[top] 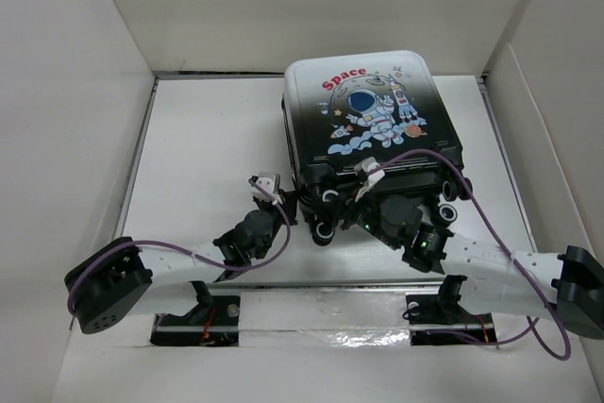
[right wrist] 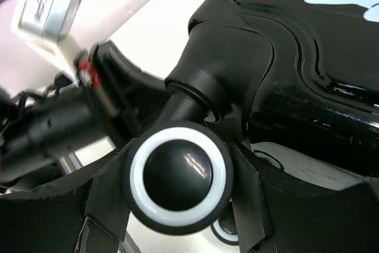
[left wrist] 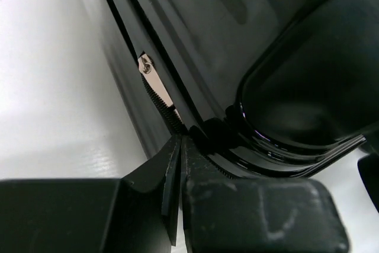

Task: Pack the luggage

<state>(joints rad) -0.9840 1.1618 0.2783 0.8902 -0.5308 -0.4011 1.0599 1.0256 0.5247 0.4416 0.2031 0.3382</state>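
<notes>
The left gripper (left wrist: 179, 143) has its fingers pressed together on the zipper (left wrist: 155, 90) seam at the luggage's (top: 368, 110) 7 o'clock corner; whether a pull tab sits between them I cannot tell. The right gripper (right wrist: 176, 199) is clamped around a white-ringed wheel (right wrist: 177, 173) on the 6 o'clock edge. The luggage lies flat, astronaut side up, lid down, toward 1 o'clock on the table (top: 208, 139). Filling looks done; zipping round seems left, though how much is zipped is unclear.

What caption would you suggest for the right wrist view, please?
Right gripper clasping a white-ringed caster wheel at the corner of the luggage.
</notes>
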